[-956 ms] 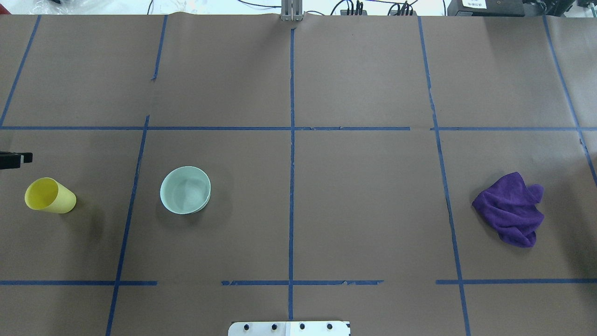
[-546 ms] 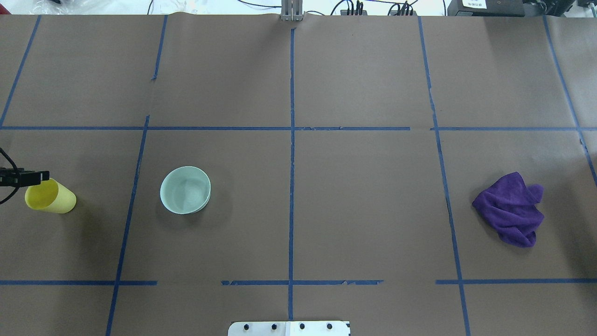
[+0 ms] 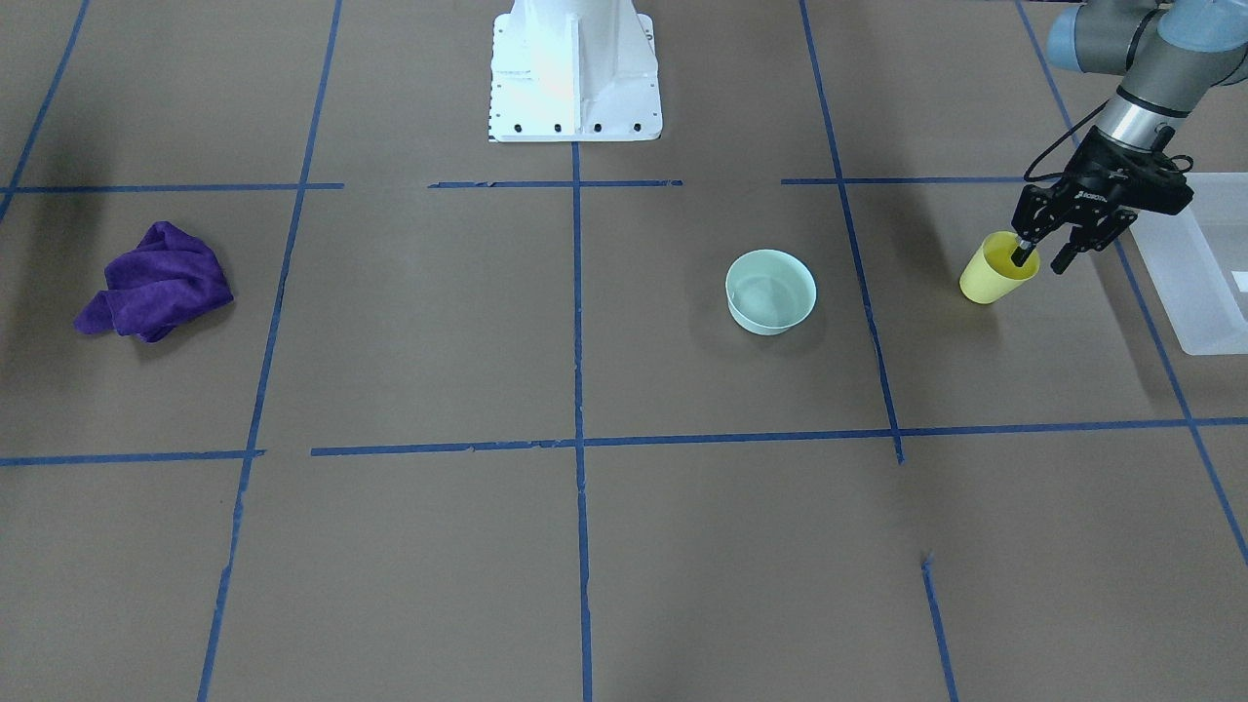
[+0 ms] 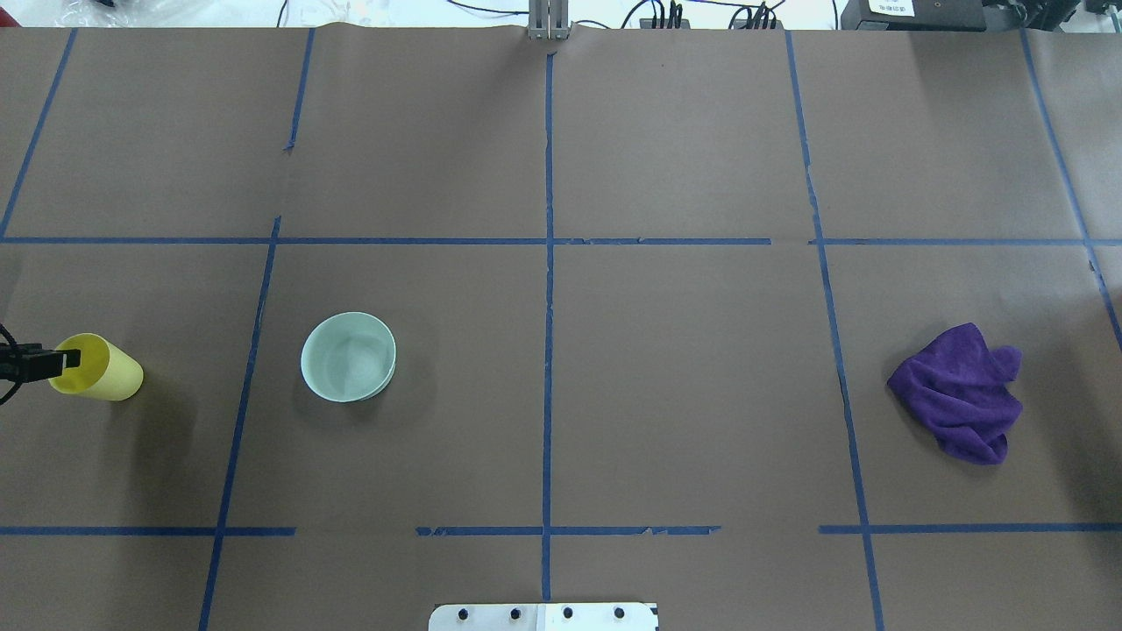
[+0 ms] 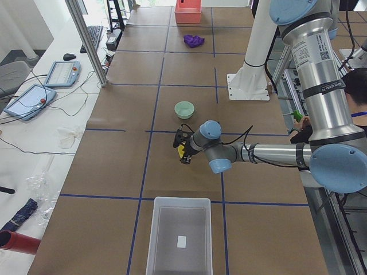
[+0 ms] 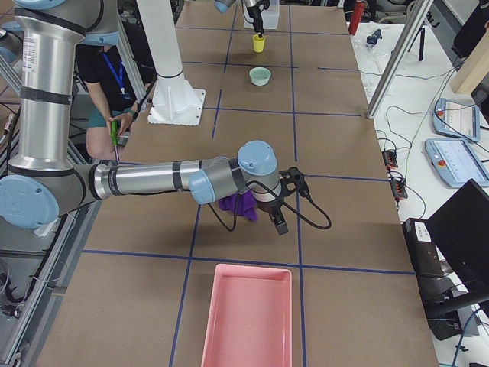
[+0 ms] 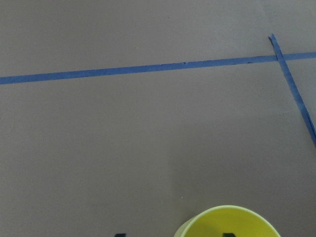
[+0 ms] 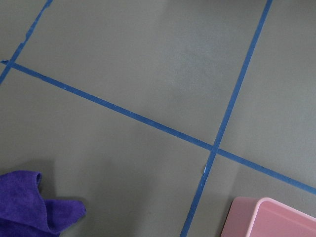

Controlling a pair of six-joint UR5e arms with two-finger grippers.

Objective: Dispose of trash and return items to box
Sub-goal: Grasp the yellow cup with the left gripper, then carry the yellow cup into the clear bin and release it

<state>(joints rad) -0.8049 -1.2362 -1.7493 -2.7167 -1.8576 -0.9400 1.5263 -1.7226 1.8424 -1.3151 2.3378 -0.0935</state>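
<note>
The yellow cup (image 3: 993, 277) stands upright at the table's left end and also shows in the overhead view (image 4: 103, 372). My left gripper (image 3: 1040, 259) is open and straddles the cup's rim, one finger inside the mouth and one outside. One finger (image 4: 54, 358) shows at the overhead view's left edge. The cup's rim (image 7: 227, 221) fills the bottom of the left wrist view. The mint-green bowl (image 3: 770, 291) sits apart from the cup, toward the table's middle (image 4: 348, 357). The frosted box (image 3: 1197, 265) lies just beyond the cup. My right gripper (image 6: 273, 215) hovers by a purple cloth; I cannot tell whether it is open or shut.
A crumpled purple cloth (image 4: 960, 392) lies at the table's right side (image 3: 152, 283). A pink tray (image 6: 248, 313) sits past the right end, its corner in the right wrist view (image 8: 271, 217). Blue tape lines grid the brown table. The robot base (image 3: 573, 68) stands mid-table.
My left gripper has moved toward the table's near side and down onto the yellow cup; a finger now sits inside its mouth. The cup, bowl and cloth have not moved.
</note>
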